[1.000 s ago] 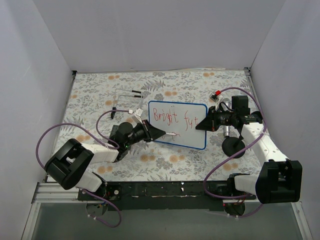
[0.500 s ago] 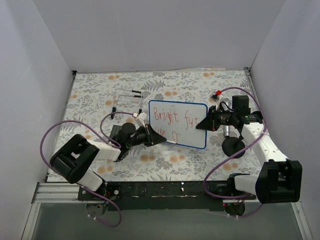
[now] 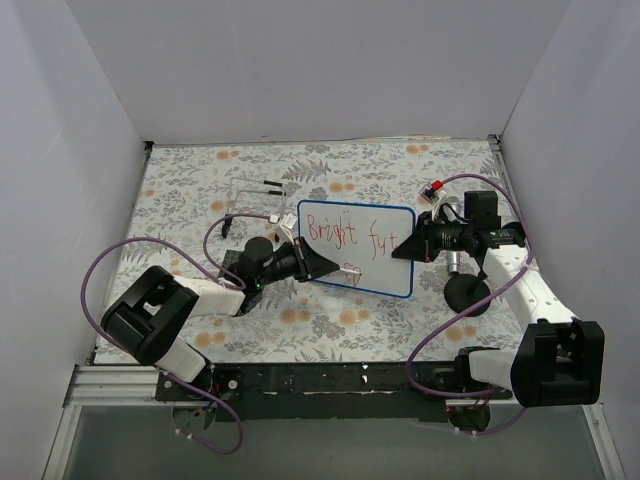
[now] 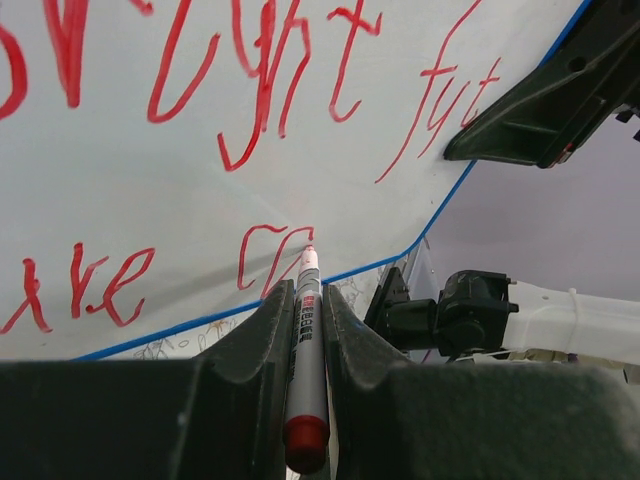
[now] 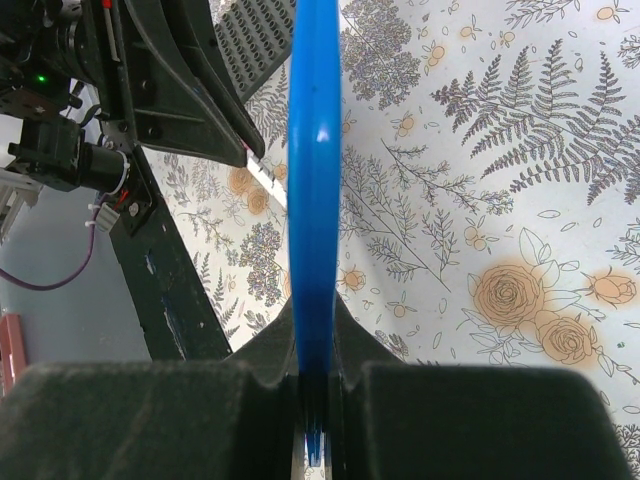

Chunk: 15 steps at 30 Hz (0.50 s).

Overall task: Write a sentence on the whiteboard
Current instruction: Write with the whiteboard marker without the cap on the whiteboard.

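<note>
White walls (image 3: pixel 300 70) are standing around a table with a flowery cloth (image 3: pixel 180 190). On the left side, the left gripper (image 3: pixel 322 265) is squeezing a red marker (image 4: pixel 306 350) tight between its two fingers. The marker's tip is touching the whiteboard (image 3: pixel 388 275), low down by the second line of red writing. The whiteboard is sitting near the middle, a bit to the right, and it is being held up at a slant. The sentence (image 3: pixel 345 235) is running across it in red, and the top line is reading "Bright fut". On the right side, the right gripper (image 3: pixel 412 246) is pinching the board's right edge, with its fingers pressing tight on the blue rim.
</note>
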### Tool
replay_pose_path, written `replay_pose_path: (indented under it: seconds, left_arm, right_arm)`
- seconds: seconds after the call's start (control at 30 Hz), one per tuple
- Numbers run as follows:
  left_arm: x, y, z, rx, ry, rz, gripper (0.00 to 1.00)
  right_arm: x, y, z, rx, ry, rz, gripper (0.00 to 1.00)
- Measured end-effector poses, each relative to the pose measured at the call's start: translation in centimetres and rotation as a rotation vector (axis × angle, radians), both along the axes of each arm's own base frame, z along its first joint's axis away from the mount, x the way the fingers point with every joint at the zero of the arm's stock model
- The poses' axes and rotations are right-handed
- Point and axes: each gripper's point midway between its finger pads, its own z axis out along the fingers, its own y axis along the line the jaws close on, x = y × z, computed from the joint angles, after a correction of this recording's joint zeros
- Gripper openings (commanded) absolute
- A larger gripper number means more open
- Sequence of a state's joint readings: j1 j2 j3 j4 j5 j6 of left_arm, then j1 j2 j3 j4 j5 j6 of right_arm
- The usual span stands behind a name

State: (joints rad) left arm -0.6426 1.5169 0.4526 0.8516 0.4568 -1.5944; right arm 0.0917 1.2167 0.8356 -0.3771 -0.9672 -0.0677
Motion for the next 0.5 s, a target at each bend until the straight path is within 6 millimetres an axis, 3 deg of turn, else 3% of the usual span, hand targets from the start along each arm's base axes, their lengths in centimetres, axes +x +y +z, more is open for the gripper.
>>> replay_pose_path:
  seconds: [0.2,0.5]
  left_arm:
    - [0.62,-0.40,1.05,-0.017,-0.023,0.003,0.00]
    - [0.43,-0.34,0.52,0.001,-0.009,-0.003,0.00]
  right_arm:
    - [0.01,0.00,-0.01,0.000,0.000,0.000,0.01]
    - [0.03,-0.01,0.00,-0.001,-0.002,0.000,0.01]
